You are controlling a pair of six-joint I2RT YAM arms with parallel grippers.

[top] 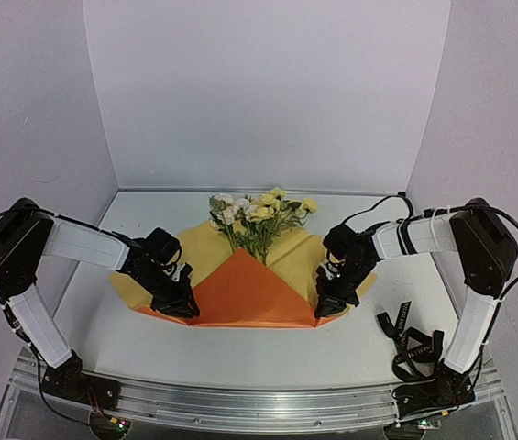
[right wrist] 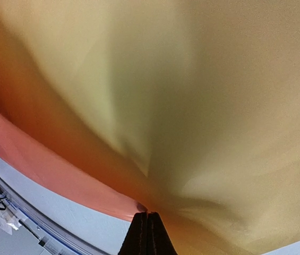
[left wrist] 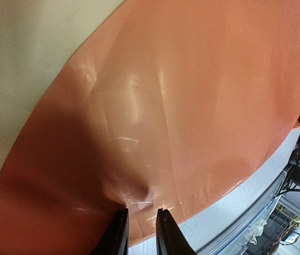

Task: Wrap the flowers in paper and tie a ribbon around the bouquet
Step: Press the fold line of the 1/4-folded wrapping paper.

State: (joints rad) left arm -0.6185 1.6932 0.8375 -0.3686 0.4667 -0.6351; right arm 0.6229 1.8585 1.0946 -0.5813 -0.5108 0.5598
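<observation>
1. The right gripper (right wrist: pixel 147 227) has its fingers pressed flat together on the near right edge of the paper (top: pixel 240 293). Creases fan out from the tips, so I take it as a pinch on the sheet.
2. The left gripper (left wrist: pixel 140 226) stands only slightly parted. The orange edge runs between its fingers and puckers there, so it looks clamped on the near left edge.
3. Between the two, the paper lies on the table (top: pixel 240 357) with an orange triangle folded up in the middle and its yellow face showing on both sides.
4. The flowers (top: pixel 259 213) lie on the sheet with their blooms towards the back wall. Their stems run down to the triangle's tip.
5. The ribbon (top: pixel 410 344) sits in a heap near the right arm's base, well apart from the paper.
6. My reading is that wrapping is under way and tying has not begun. Next, each side wants folding in over the stems, one flap over the other, without dragging the flowers askew.
</observation>
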